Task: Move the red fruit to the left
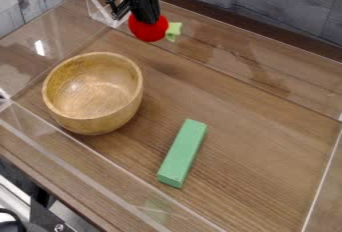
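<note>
Your gripper (pixel 142 20) sits at the far left of the tabletop, near the upper edge of the camera view, pointing steeply down with its dark fingers (pixel 134 10) drawn in as tight as they go around the red fruit (pixel 150 29). You have that fruit clamped between them; its rounded red body shows just below and to the right of the fingertips, and its light green leafy stub (pixel 173 29) pokes out to the right. You cannot tell from this angle whether the fruit touches the wood beneath it or hangs just above it. The arm above the gripper runs out of the picture at the top, so you see only its lower part. In front of the gripper and a little to the left, nearer the camera, you have the wooden bowl (pixel 92 93) standing upright, well apart from the fruit. Farther toward the near right lies the long green block (pixel 183 153), flat on the wooden tabletop (pixel 254 96) and angled, apart from the bowl. A clear plastic wall (pixel 80 176) rims the work area along the near edge and sides.
</note>
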Controlling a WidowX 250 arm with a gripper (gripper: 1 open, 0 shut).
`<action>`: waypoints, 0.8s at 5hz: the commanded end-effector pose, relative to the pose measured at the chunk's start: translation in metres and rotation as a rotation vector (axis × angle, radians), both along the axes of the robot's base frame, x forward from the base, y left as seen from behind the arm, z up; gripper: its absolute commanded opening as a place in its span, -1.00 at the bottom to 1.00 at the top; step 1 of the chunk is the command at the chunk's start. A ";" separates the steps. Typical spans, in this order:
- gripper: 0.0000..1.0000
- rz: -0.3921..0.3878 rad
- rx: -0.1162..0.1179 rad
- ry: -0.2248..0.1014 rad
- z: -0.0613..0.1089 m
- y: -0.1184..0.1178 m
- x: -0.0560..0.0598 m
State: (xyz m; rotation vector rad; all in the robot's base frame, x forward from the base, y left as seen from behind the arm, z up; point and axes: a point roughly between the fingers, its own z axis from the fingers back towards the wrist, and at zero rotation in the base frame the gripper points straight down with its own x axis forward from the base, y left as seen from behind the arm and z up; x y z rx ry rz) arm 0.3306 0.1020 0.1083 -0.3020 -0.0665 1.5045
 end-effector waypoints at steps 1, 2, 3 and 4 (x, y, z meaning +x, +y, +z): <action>-1.00 0.024 0.023 -0.063 0.019 0.007 0.011; -1.00 0.034 0.020 -0.065 0.018 0.004 0.015; -1.00 0.046 0.017 -0.066 0.016 -0.001 0.018; -1.00 0.061 0.014 -0.068 0.014 -0.005 0.020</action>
